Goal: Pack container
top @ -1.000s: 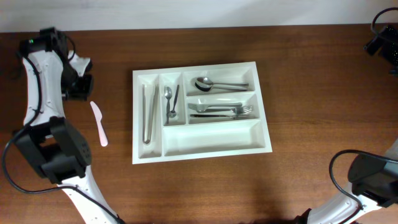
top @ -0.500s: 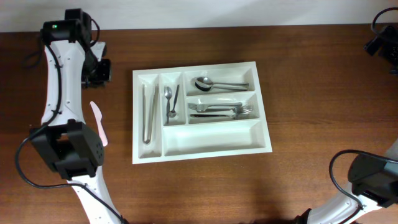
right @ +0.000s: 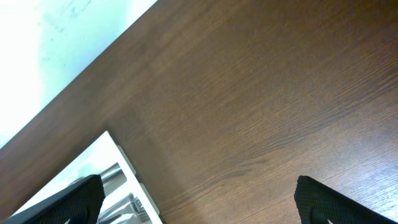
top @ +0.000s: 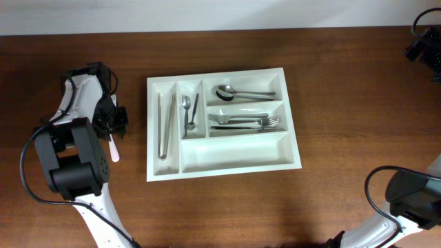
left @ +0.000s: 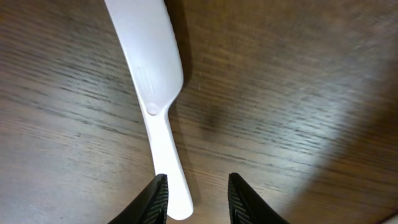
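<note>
Tabletop [top: 344,207] is dark brown wood with visible grain. A pale white wall [top: 207,12] runs along the far edge, and I see it again in the upper left corner of the right wrist view. In the left wrist view there's soft glare on the wood toward the right side.

The container [top: 293,164] sits flat near the middle of the tabletop, long side running left to right. Tongs [top: 165,126] lie in the leftmost narrow slot, with a small spoon [top: 186,110] in the narrow slot next to it. Spoons [top: 241,91] are in the top long slot and forks [top: 247,122] in the middle long one.

The left gripper [top: 114,118] is left of the container, apart from it, and pointing down over a white plastic knife [top: 114,151] that lies on the bare wood. From the wrist I see the fingers [left: 155,198] spread and released. The knife's handle end is just beside the left finger, and the blade runs away toward the top of the frame. I can't tell whether the finger touches the handle.

The right gripper [right: 199,202] is released too, with its fingers wide apart at the frame's bottom corners. It's over bare wood, well off from the container, and only a corner of the container shows at lower left in that view.
</note>
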`<state>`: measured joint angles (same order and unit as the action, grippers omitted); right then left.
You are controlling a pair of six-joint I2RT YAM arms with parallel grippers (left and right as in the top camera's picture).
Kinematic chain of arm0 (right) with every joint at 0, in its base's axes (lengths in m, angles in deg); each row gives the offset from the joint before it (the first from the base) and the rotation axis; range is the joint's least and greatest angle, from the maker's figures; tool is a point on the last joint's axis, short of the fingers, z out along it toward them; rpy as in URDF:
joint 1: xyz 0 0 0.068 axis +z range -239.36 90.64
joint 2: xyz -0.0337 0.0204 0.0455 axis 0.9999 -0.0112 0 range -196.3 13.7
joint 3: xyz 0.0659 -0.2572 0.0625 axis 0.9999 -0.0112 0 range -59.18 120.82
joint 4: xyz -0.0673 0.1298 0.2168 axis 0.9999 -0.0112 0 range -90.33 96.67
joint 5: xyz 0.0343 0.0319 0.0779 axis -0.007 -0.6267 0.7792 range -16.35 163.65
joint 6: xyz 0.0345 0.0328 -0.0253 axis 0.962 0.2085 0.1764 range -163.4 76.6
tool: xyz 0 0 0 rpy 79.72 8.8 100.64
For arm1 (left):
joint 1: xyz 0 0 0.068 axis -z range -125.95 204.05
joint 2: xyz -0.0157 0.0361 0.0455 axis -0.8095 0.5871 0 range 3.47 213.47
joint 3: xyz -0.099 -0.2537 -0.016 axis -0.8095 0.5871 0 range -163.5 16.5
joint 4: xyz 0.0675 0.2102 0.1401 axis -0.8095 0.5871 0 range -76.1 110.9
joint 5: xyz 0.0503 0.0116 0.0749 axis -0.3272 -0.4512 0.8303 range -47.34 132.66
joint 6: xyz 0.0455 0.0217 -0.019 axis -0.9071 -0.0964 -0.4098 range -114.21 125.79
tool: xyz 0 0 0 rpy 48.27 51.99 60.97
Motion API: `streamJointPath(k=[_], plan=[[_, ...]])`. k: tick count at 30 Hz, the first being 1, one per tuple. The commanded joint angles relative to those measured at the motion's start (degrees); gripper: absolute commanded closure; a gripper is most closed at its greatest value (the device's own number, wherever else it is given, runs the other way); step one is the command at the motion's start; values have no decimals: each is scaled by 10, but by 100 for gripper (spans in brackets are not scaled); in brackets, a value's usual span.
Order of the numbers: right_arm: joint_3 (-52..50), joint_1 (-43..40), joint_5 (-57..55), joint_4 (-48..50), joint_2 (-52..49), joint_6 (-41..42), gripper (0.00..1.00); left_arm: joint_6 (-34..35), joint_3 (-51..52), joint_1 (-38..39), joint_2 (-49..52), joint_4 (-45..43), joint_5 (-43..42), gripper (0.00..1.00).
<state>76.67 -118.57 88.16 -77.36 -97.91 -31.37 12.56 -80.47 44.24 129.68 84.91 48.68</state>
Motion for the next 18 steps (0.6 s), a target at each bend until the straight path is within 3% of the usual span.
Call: streamJointPath(k=[1,9,18], plan=[[-2,-1,1,0,3,5,1,7,13,-3,-4,-11,6,66],[-2,-1,1,0,3,5,1,36,14,-21,-4,-34,30,65],[-2,-1,1,0,3,5,1,-49,35,-36,-4,-89,-24,62]])
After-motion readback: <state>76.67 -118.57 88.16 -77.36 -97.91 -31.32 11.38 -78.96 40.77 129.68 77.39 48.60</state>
